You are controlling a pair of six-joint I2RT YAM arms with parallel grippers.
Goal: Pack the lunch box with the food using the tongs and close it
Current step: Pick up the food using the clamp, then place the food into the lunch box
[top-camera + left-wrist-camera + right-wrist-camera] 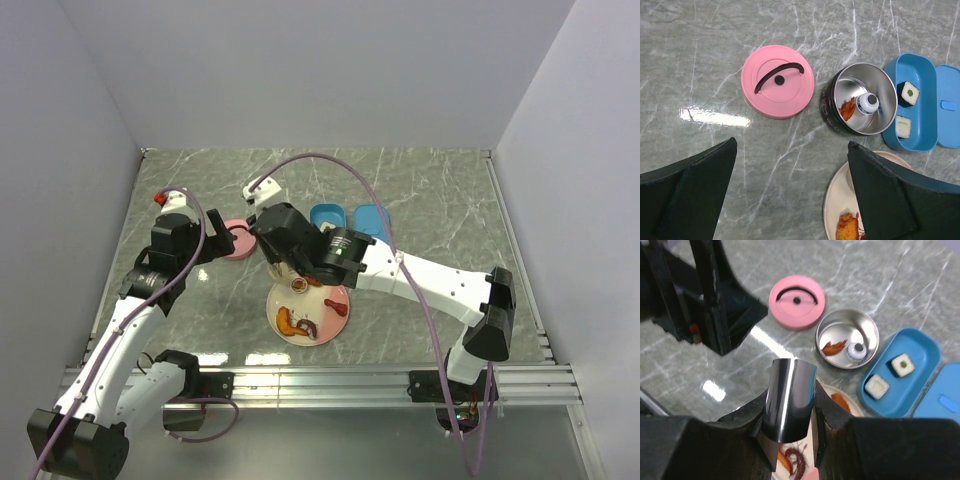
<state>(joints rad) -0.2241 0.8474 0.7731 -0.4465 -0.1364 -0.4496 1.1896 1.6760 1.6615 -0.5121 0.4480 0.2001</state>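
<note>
- Containers number three: a round steel pot with a black outer wall [881, 92], an oblong blue plastic lunch box [925, 115], and a round cream plate [834, 200].
- The steel pot holds two pieces, touching: an orange shrimp [847, 107] and a small blue-and-white round piece [869, 103].
- The blue box, just beside the pot, holds two white sushi squares with green centres [908, 93], apart from each other.
- The plate carries more food, including an orange crumbed piece [847, 227]; arms hide part of it, so I cannot count its pieces.
- Two lids lie off their containers: a round pink lid with a black handle [778, 81] left of the pot, and a light blue lid [947, 105] against the box.
- One pair of slim silver metal tongs [790, 385] is clamped in the right gripper [792, 407] above the plate, joined end sticking out; the tips are hidden.
- The left gripper [792, 150] hangs with its fingers spread wide, holding nothing.
</note>
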